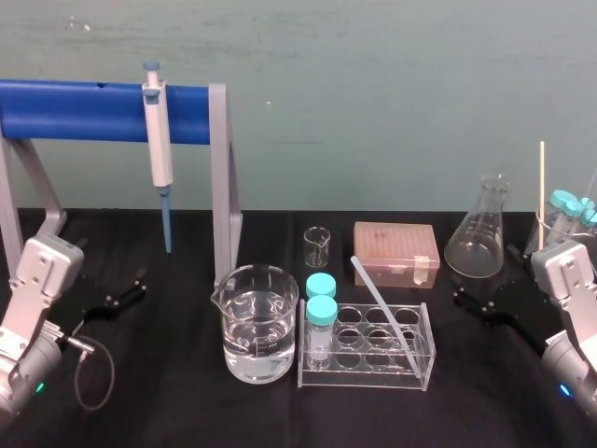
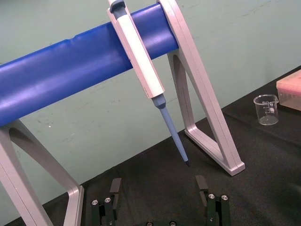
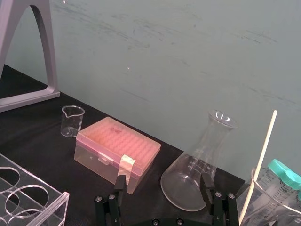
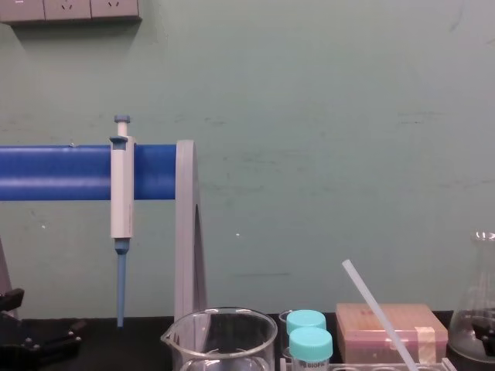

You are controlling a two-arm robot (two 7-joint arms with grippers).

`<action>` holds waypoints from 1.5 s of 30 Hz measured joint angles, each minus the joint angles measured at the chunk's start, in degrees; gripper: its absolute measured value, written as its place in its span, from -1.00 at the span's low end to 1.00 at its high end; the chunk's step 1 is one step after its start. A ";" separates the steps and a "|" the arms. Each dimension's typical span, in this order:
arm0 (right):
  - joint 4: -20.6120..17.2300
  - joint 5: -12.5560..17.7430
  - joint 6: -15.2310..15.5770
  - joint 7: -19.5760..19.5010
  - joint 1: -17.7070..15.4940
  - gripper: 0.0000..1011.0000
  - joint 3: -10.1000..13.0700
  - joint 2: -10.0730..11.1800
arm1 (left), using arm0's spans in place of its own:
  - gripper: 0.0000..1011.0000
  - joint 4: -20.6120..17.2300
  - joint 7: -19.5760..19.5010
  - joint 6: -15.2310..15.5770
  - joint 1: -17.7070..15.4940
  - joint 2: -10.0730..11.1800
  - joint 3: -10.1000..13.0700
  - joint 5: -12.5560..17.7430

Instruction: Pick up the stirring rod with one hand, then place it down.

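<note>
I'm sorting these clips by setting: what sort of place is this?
Probably a laboratory bench: a pipette hangs on a blue stand, near a conical flask, a beaker of water and a test-tube rack.

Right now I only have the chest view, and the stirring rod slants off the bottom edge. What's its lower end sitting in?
Observer: In the head view, the stirring rod leans in the clear test tube rack. Its lower end is down inside the rack, toward the right end.
Operator: Grippers open?
Observer: Both are. The wrist views show the left gripper and the right gripper with jaws spread, holding nothing.
Operator: Which has the cleaner reach?
Observer: Probably the right. The large beaker of clear liquid stands between the left gripper and the rack.
</note>
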 joint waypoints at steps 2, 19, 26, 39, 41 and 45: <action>0.00 0.00 0.00 0.00 0.00 0.98 0.00 0.00 | 0.98 0.00 0.00 0.00 0.00 0.00 0.00 0.00; 0.00 0.00 0.00 0.00 0.00 0.98 0.00 0.00 | 0.98 0.00 0.00 0.00 0.00 0.00 0.00 0.00; 0.00 0.00 0.00 0.00 0.00 0.98 0.00 0.00 | 0.98 0.00 0.00 0.00 0.00 0.00 0.00 0.00; 0.00 0.00 0.00 0.00 0.00 0.98 0.00 0.00 | 0.98 0.00 0.00 0.00 0.00 0.00 0.00 0.00; 0.00 0.00 0.00 0.00 0.00 0.98 0.00 0.00 | 0.98 0.00 0.00 0.00 0.00 0.00 0.00 0.00; 0.00 0.00 0.00 0.00 0.00 0.98 0.00 0.00 | 0.98 0.00 0.00 0.00 0.00 0.00 0.00 0.00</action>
